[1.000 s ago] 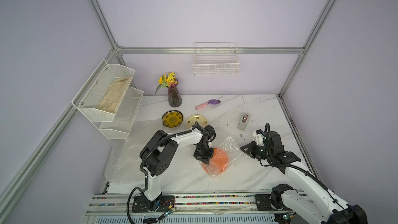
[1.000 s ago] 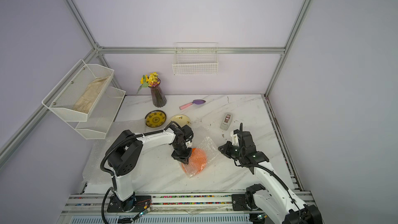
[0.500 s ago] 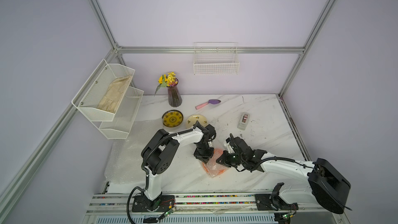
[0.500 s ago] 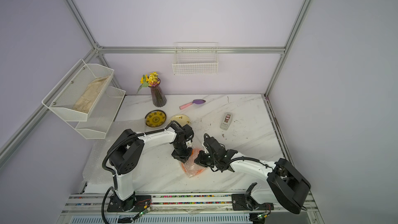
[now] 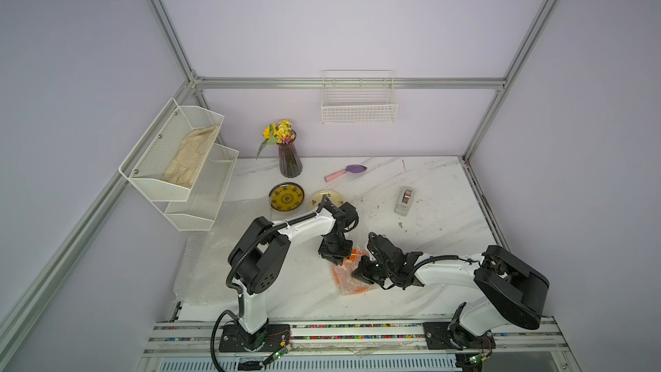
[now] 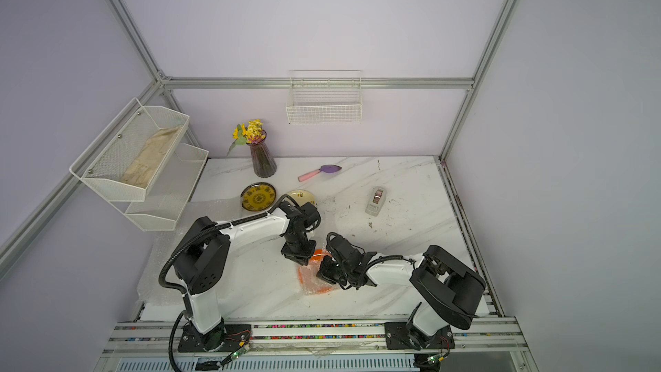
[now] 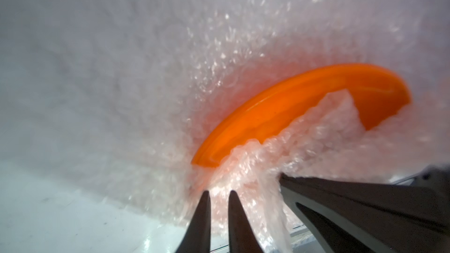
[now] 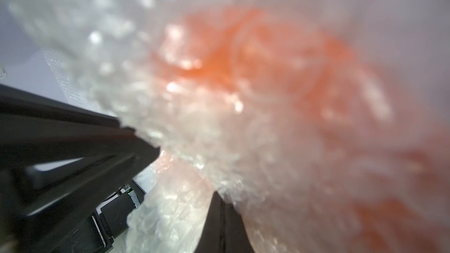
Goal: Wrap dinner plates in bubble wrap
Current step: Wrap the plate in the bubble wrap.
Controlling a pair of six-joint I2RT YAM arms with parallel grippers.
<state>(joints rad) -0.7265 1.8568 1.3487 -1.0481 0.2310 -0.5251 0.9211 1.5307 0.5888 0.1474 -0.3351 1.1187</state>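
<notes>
The orange dinner plate [image 5: 337,274] [image 7: 292,110] lies near the table's front, partly covered by crinkled bubble wrap [image 5: 348,288] [image 7: 146,69]. My left gripper [image 5: 336,258] [image 7: 218,193] points down at the plate's far edge, slightly open at a fold of that wrap. My right gripper [image 5: 358,273] [image 8: 220,198] reaches in from the right, shut, its tip pressed against wrap bunched over the plate. In both top views the yellow patterned plate [image 5: 287,196] [image 6: 258,197] and the cream plate [image 5: 322,199] sit bare further back, the cream one partly behind my left arm. Another bubble wrap sheet [image 5: 214,252] lies at the left.
A grey tape dispenser [image 5: 404,201] stands at the right. At the back are a vase of flowers [image 5: 289,161] and a purple scoop [image 5: 345,171]. A white mesh shelf [image 5: 153,187] with a beige cloth hangs over the left edge. A wire basket [image 5: 358,109] is on the back wall.
My right arm has swung from the right side across to the orange plate. The wrap flap that lay out to the right is now bunched over the plate. My left gripper has stayed put.
</notes>
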